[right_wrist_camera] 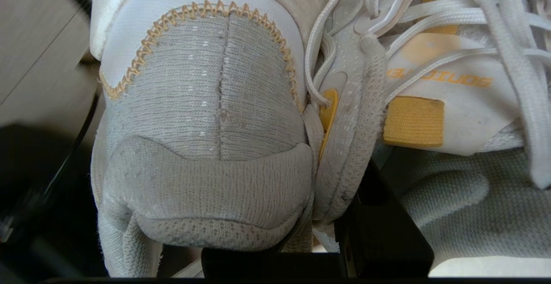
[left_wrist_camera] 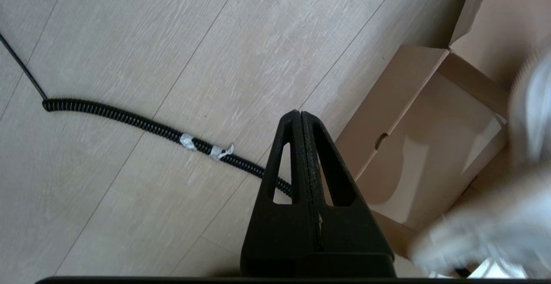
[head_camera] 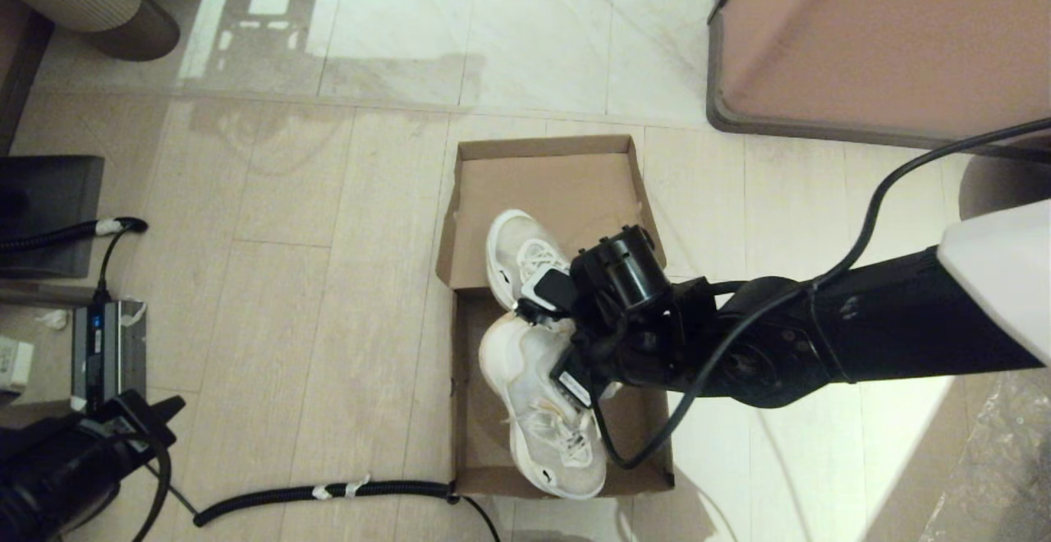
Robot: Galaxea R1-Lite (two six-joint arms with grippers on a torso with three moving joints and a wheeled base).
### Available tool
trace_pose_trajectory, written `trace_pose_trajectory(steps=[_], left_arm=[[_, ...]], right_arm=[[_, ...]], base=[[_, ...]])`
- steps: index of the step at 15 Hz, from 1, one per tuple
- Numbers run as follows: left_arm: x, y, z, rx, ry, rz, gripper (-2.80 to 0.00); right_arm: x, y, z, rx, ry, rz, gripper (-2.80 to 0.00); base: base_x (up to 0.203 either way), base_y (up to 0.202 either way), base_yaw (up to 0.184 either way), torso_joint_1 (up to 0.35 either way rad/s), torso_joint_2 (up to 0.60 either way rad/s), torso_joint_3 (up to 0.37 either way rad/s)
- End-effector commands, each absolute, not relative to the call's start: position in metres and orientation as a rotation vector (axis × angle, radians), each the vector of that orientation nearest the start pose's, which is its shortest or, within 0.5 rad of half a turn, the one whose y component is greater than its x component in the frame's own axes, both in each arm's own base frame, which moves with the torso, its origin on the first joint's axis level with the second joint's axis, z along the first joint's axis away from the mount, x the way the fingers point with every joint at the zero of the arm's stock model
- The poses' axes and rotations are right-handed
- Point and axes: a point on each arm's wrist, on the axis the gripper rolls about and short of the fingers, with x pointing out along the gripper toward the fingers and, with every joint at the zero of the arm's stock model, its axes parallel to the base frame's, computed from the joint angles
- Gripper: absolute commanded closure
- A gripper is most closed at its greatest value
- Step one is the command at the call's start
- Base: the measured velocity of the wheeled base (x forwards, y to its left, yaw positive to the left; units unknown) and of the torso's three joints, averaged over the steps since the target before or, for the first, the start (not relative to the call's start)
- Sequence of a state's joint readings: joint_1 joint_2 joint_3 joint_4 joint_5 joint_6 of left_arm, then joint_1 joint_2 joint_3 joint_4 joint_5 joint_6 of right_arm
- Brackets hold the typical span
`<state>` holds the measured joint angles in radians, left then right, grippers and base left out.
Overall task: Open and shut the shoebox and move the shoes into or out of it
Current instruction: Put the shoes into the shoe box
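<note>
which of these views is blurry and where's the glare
Left wrist view: the shoes smear into a pale blur, while the closed left hand stays sharp. Head view: bright glare on the floor below the right arm. Right wrist view: shoe fabric sharp, dark background blurred.

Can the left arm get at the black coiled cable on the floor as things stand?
Probably yes. The left claw, shut, hangs over bare floor with the coiled cable lying in the open just past its tips. The shoebox sits off to one side, and the right claw is busy at the shoes.
</note>
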<state>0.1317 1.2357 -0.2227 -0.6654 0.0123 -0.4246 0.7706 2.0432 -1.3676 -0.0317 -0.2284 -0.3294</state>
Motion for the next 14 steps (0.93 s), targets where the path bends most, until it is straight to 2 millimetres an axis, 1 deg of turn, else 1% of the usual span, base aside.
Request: trace_pose_trajectory(steps=[1, 2, 3, 4, 8, 9, 11, 13, 14], left_arm=[[0.150, 0.020, 0.139, -0.444, 0.312, 0.215, 0.00], [0.148, 0.020, 0.139, -0.445, 0.309, 0.215, 0.00], [0.146, 0.020, 0.137, -0.445, 0.312, 0.215, 0.00], [0.145, 0.020, 0.136, -0.447, 0.315, 0.215, 0.00], [0.145, 0.019, 0.135, -0.447, 0.320, 0.216, 0.00], [0.145, 0.019, 0.135, -0.447, 0.321, 0.216, 0.00], [0.143, 0.019, 0.133, -0.448, 0.326, 0.217, 0.00], [0.143, 0.019, 0.132, -0.449, 0.330, 0.218, 0.00], [0.143, 0.019, 0.132, -0.450, 0.331, 0.217, 0.00]], right_arm=[[0.316, 0.295, 0.133, -0.637, 0.496, 0.601, 0.00], [0.324, 0.300, 0.131, -0.638, 0.485, 0.589, -2.80], [0.329, 0.302, 0.127, -0.649, 0.486, 0.578, -2.80], [0.330, 0.301, 0.125, -0.659, 0.491, 0.575, -2.80], [0.325, 0.290, 0.121, -0.692, 0.532, 0.573, -2.80], [0.324, 0.288, 0.124, -0.690, 0.528, 0.572, -2.80], [0.317, 0.282, 0.136, -0.689, 0.525, 0.572, -2.80], [0.302, 0.268, 0.151, -0.707, 0.558, 0.576, -2.80], [0.294, 0.261, 0.155, -0.714, 0.572, 0.577, -2.80]], base=[[0.000, 0.000, 0.000, 0.000, 0.00, 0.000], [0.000, 0.000, 0.000, 0.000, 0.00, 0.000], [0.000, 0.000, 0.000, 0.000, 0.00, 0.000], [0.000, 0.000, 0.000, 0.000, 0.00, 0.000], [0.000, 0.000, 0.000, 0.000, 0.00, 0.000], [0.000, 0.000, 0.000, 0.000, 0.00, 0.000], [0.000, 0.000, 0.000, 0.000, 0.00, 0.000], [0.000, 0.000, 0.000, 0.000, 0.00, 0.000], [0.000, 0.000, 0.000, 0.000, 0.00, 0.000]])
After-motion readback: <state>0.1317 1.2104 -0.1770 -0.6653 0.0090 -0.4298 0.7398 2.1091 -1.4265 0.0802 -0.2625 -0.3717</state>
